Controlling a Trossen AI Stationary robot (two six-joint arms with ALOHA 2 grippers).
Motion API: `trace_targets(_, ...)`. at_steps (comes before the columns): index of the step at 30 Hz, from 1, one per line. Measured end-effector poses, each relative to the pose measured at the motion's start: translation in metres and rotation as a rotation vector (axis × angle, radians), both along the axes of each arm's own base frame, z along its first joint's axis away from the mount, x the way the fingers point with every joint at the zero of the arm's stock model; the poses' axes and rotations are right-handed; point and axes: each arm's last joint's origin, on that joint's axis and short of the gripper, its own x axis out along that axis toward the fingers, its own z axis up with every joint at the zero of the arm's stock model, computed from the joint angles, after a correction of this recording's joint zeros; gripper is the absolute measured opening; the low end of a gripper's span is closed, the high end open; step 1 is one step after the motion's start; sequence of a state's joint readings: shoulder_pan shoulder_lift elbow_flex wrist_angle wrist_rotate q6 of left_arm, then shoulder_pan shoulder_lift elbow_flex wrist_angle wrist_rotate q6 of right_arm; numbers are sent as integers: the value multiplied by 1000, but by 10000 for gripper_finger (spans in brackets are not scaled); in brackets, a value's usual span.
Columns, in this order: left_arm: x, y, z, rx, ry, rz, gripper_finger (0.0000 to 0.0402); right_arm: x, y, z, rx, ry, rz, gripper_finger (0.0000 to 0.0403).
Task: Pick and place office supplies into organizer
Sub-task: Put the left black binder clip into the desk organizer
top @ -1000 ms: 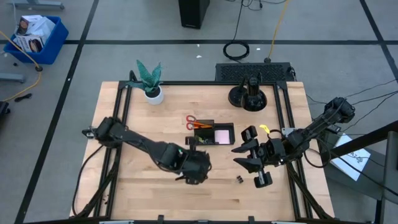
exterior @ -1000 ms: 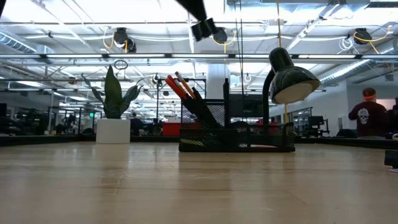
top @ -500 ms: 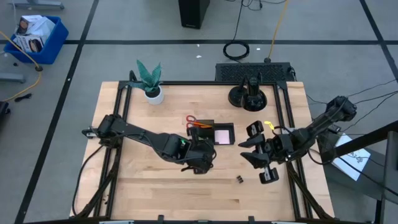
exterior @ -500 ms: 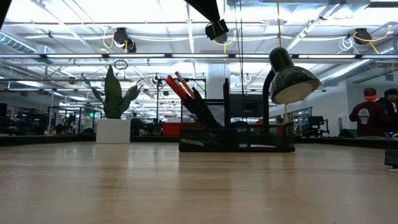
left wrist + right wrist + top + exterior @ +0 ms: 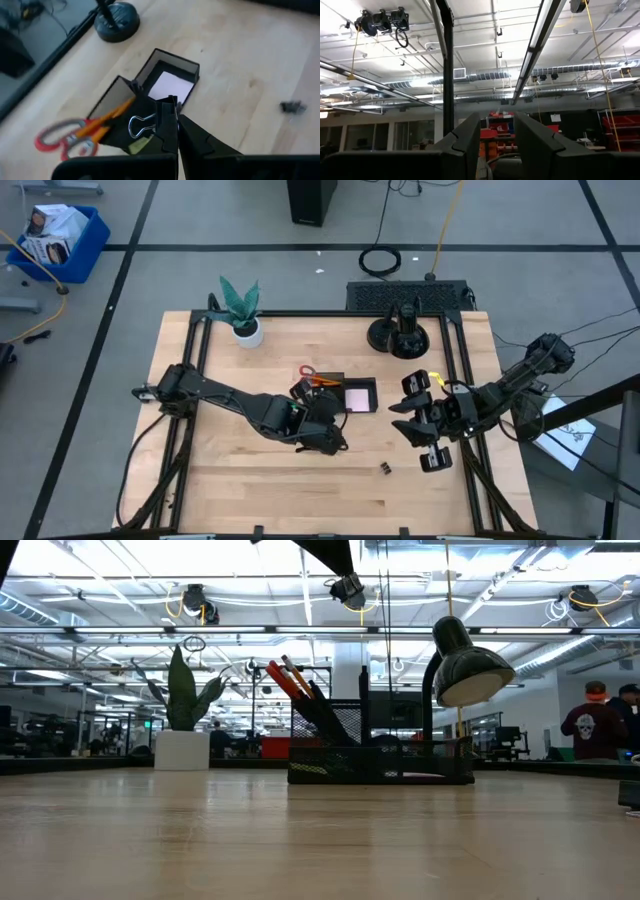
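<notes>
Probably workshop beyond pale wooden table (image 5: pixel 230 480)

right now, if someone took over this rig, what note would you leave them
Left gripper: shut on a binder clip, held high above the organizer at table centre.
Right gripper: open, empty, raised at the table's right side.
Done: scissors, orange pencils and pink sticky-note pad sit in the organizer.
Left: drop the held clip in, then fetch the second binder clip lying loose on the table in front of the organizer.
</notes>
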State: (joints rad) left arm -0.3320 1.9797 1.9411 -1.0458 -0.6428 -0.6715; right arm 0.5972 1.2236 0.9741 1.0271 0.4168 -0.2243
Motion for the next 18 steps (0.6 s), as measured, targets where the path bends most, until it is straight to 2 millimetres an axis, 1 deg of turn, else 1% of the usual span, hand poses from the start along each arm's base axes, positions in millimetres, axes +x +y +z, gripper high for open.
trace_targets(3, -2, -5, -1, -56, -62, 85, 0, 0, 0, 0, -1, 0, -1, 109)
trace_targets(5, -4, -9, -7, -74, -84, 139, 0, 0, 0, 0, -1, -1, -1, 109)
trace_targets(12, -11, -20, -44, -171, -122, 288, 0, -6, -4, 5, -13, -10, -14, 109)
trace_targets(14, -9, -24, -53, -182, -155, 282, 0, -8, -5, 7, -19, -10, -19, 109)
trace_targets(18, -1, -32, -65, -148, -242, 186, 0, -11, -8, 9, -23, -4, -19, 109)
